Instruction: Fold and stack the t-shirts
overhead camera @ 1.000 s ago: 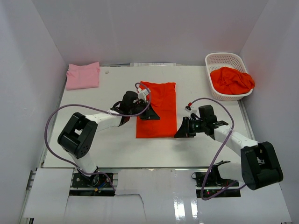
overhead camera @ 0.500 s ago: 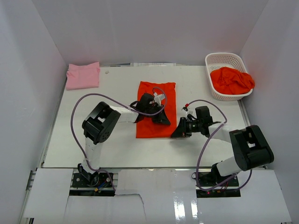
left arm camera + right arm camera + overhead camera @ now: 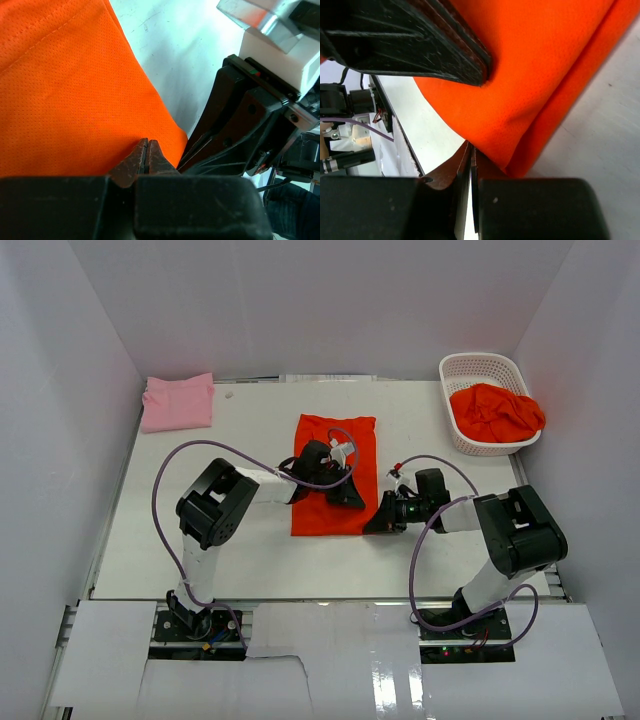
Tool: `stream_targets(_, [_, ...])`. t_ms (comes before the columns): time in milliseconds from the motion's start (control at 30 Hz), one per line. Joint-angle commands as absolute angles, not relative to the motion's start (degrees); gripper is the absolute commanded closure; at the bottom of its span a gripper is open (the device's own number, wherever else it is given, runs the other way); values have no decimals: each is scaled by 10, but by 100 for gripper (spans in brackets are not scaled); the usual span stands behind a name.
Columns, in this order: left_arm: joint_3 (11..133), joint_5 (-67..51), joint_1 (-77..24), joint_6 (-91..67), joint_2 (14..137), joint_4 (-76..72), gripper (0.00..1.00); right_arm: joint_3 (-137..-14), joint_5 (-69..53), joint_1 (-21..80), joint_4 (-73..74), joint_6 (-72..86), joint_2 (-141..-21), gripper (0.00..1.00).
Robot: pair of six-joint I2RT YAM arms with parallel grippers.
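The orange shirt lies flat in the middle of the desk, folded into a long strip with its layers doubled along the right edge. We judge it light, thin and limp. It will sag and slip apart unless we pinch all its layers together at a corner or a folded edge. The near right corner looks the best place to take hold.

Our left hand reaches across low from the left. Its fingers are pressed tight together, with the tips down on the cloth just inside that right edge. Our right hand lies low along the desk, pointing left, fingers also closed, tips at the near right corner. We cannot tell whether cloth is caught between them.

A pink shirt sits folded at the far left corner. More orange shirts are heaped in the basket at the far right.
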State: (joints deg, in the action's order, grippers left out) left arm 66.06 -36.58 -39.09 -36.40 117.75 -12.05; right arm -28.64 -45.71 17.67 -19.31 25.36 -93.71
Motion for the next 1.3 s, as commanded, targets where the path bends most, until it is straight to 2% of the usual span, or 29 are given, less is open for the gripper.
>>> stream_targets(0, [656,-368,-391,-354,1156,-127,98,-296,-480,174,-235,265,-922,92])
stream_targets(133, [653,-366,-391,-354,1158,-127,98,-322,-468,174,-207,253,-919,92])
stream_targets(267, [653,-367,-391,-354,1158,-127,98,-333,-471,173,-203,248,-975,92])
stream_targets(533, [650,-363,-391,-350,1153,-127,98,-295,-420,171,-139,221,-1006,92])
stream_targets(767, [653,-359,-391,-348,1156,-125,97,-276,-320,171,-12,192,-915,92])
stream_targets(933, [663,-358,-391,-346,1167,-121,97,-279,-301,170,56,184,-835,92])
stream_targets(1267, [665,-364,-392,-347,1184,-121,97,-294,-241,169,156,163,-785,91])
